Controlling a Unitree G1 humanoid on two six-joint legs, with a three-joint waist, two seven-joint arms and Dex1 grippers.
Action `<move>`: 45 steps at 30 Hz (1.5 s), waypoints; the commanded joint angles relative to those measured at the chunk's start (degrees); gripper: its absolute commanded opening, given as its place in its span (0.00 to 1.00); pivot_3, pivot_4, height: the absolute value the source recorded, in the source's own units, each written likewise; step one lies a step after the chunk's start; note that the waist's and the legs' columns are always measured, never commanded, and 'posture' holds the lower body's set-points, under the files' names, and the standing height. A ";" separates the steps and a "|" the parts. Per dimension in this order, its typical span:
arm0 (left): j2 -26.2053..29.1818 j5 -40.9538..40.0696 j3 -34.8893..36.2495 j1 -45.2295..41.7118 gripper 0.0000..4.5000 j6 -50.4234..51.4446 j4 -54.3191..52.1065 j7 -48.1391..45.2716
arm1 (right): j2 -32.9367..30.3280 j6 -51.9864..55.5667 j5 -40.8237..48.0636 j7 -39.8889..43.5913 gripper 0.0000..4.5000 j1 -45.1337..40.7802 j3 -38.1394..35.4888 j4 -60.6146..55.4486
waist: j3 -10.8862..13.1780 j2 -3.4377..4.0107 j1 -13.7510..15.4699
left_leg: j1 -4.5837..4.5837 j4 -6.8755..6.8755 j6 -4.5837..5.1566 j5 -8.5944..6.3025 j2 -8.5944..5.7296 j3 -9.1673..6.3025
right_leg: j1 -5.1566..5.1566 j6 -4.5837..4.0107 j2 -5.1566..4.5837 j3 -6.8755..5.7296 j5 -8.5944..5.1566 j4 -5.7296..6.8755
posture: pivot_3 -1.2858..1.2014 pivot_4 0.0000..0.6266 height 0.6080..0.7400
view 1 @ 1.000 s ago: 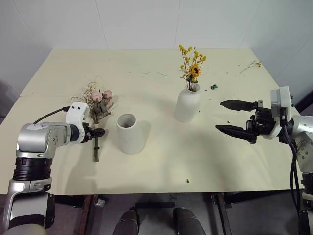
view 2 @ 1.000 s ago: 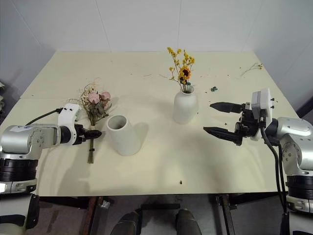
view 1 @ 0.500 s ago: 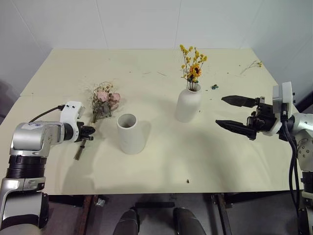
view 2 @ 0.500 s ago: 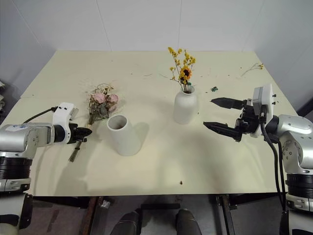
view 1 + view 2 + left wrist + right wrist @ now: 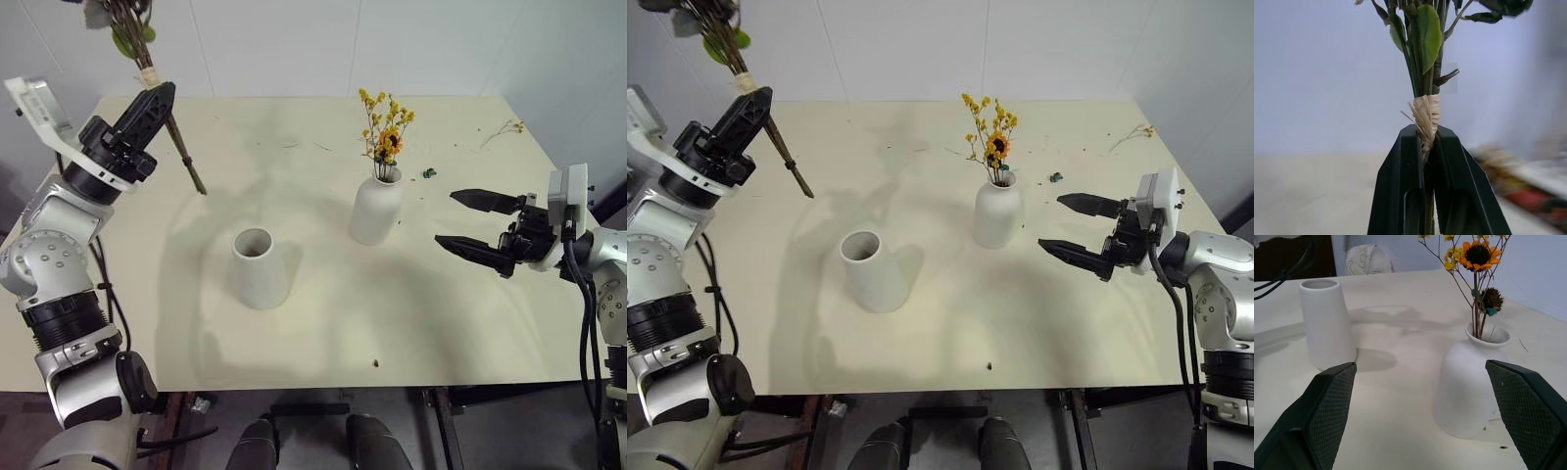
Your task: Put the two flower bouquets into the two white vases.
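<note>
1. The left gripper (image 5: 160, 95) is raised above the table's (image 5: 323, 333) left side, clamped on the rose bouquet (image 5: 1425, 73) at its straw tie. The bouquet's long axis runs steeply, a little tilted: blooms rise above the fingers past the frame's top, and the cut stem ends (image 5: 196, 186) hang below and right of the fingers, clear of the table.
2. The wide-mouthed vase (image 5: 261, 266) stands empty, below and right of that gripper, well apart. As I judge it, this half of the task is left: stems must go down into its mouth.
3. The narrow-necked vase (image 5: 376, 208) already holds the yellow spray (image 5: 386, 135), upright; that half looks done.
4. The right gripper (image 5: 468, 225) hangs right of this vase, jaws wide, holding nothing.
</note>
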 commanded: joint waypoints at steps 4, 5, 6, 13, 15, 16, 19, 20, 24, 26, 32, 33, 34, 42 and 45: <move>0.21 -4.95 -3.12 1.58 0.00 1.00 -4.78 -2.60 | 0.17 -1.14 0.67 -1.61 1.00 0.84 -2.51 -2.33 | 0.00 0.00 0.13 | 0.04 0.10 -0.02 0.02 -0.01 0.00 | 0.06 0.01 0.02 0.00 0.02 0.04 | 0.52 0.24 1.00; 0.01 -4.77 -3.88 1.66 0.00 0.58 -5.01 -2.82 | 0.24 -1.08 0.77 -1.89 1.00 1.06 -2.56 -2.64 | 0.00 0.00 0.13 | 0.04 0.14 -0.02 0.03 -0.01 -0.01 | 0.07 0.01 0.02 0.00 0.04 0.03 | 0.52 0.24 1.00; -0.18 -4.56 -4.60 1.75 0.00 0.16 -5.16 -3.15 | 0.25 -1.09 0.84 -2.02 1.00 1.24 -2.60 -2.80 | 0.00 0.00 0.14 | 0.04 0.17 -0.02 0.03 -0.01 0.00 | 0.10 0.01 0.02 0.00 0.06 0.01 | 0.52 0.24 1.00; -4.84 2.28 -11.24 3.32 0.00 -10.28 -3.04 -6.73 | 0.33 -0.95 1.17 -3.63 1.00 2.35 -3.35 -4.02 | 0.00 0.00 0.26 | 0.07 0.19 -0.02 0.04 -0.02 0.00 | 0.17 0.01 0.02 0.00 0.08 -0.06 | 0.52 0.24 1.00; -5.74 2.51 -12.26 3.60 0.00 -10.92 -2.89 -7.16 | 0.23 -0.46 1.54 -4.02 1.00 2.75 -3.74 -4.73 | 0.00 0.00 0.22 | 0.05 0.18 -0.02 0.04 -0.02 0.00 | 0.17 0.01 0.02 0.00 0.08 -0.08 | 0.52 0.24 1.00; -5.90 2.82 -12.94 4.01 0.00 -11.19 -3.09 -7.68 | 0.15 -0.29 1.66 -4.11 1.00 3.03 -3.97 -5.09 | 0.00 0.00 0.19 | 0.05 0.18 -0.01 0.03 -0.02 0.00 | 0.16 0.01 0.02 0.00 0.08 -0.08 | 0.52 0.24 1.00; -6.25 4.79 -14.84 5.12 0.00 -13.41 -3.00 -9.09 | -0.04 0.01 1.72 -4.54 1.00 3.63 -4.59 -5.59 | 0.00 0.00 0.10 | 0.07 0.14 0.03 0.00 -0.01 0.00 | 0.15 0.01 0.02 0.01 0.07 -0.08 | 0.52 0.24 1.00; -6.07 4.87 -15.03 5.39 0.00 -13.48 -2.94 -9.37 | -0.03 0.05 1.75 -4.76 1.00 3.75 -4.74 -5.67 | 0.00 0.00 0.11 | 0.06 0.14 0.03 0.00 -0.01 0.00 | 0.14 0.01 0.02 0.01 0.07 -0.08 | 0.52 0.24 1.00; -4.72 3.93 -14.59 5.83 0.00 -12.58 -2.89 -10.04 | 0.04 0.01 1.87 -5.18 1.00 4.14 -4.94 -6.04 | 0.00 0.00 0.20 | 0.05 0.15 0.04 0.00 -0.02 0.00 | 0.14 0.01 0.02 0.01 0.07 -0.08 | 0.52 0.24 1.00; -3.75 3.86 -14.07 5.65 0.00 -12.58 -2.59 -10.22 | 0.16 -0.27 1.79 -5.45 1.00 4.32 -5.13 -5.93 | 0.00 0.00 0.18 | 0.06 0.15 0.03 0.00 -0.02 0.00 | 0.14 0.01 0.02 0.01 0.07 -0.08 | 0.52 0.24 1.00; -3.54 7.14 -16.09 7.65 0.00 -16.21 -2.10 -12.60 | 0.66 -0.89 1.65 -6.19 1.00 4.27 -4.97 -5.60 | 0.00 0.00 0.20 | 0.06 0.15 0.04 0.00 -0.02 0.00 | 0.15 0.00 0.02 0.01 0.07 -0.10 | 0.52 0.24 1.00; -4.16 7.36 -16.37 8.35 0.00 -16.85 -2.06 -12.89 | 0.80 -0.92 1.70 -6.36 1.00 4.17 -4.91 -5.59 | 0.00 0.00 0.19 | 0.06 0.14 0.04 0.00 -0.02 0.00 | 0.16 0.00 0.02 0.01 0.07 -0.11 | 0.52 0.24 1.00; -4.71 7.60 -16.55 8.94 0.00 -17.56 -1.97 -13.07 | 0.92 -0.96 1.73 -6.52 1.00 4.11 -4.91 -5.60 | 0.00 0.00 0.19 | 0.06 0.14 0.04 0.00 -0.01 0.00 | 0.15 0.00 0.02 0.01 0.07 -0.11 | 0.52 0.24 1.00; -7.40 10.70 -18.55 12.90 0.28 -22.30 -1.54 -13.56 | 1.83 -0.79 1.68 -7.55 1.00 3.93 -4.76 -5.91 | 0.00 0.00 0.25 | 0.05 0.13 0.04 0.00 -0.01 0.00 | 0.14 -0.01 0.02 0.01 0.07 -0.11 | 0.52 0.24 1.00; -5.36 9.79 -18.27 12.99 0.48 -20.87 -1.81 -14.99 | 2.08 -0.93 1.54 -7.71 1.00 3.09 -4.42 -5.39 | 0.00 0.00 0.14 | 0.06 0.14 0.04 0.00 -0.01 0.00 | 0.15 -0.01 0.02 0.02 0.06 -0.12 | 0.52 0.24 1.00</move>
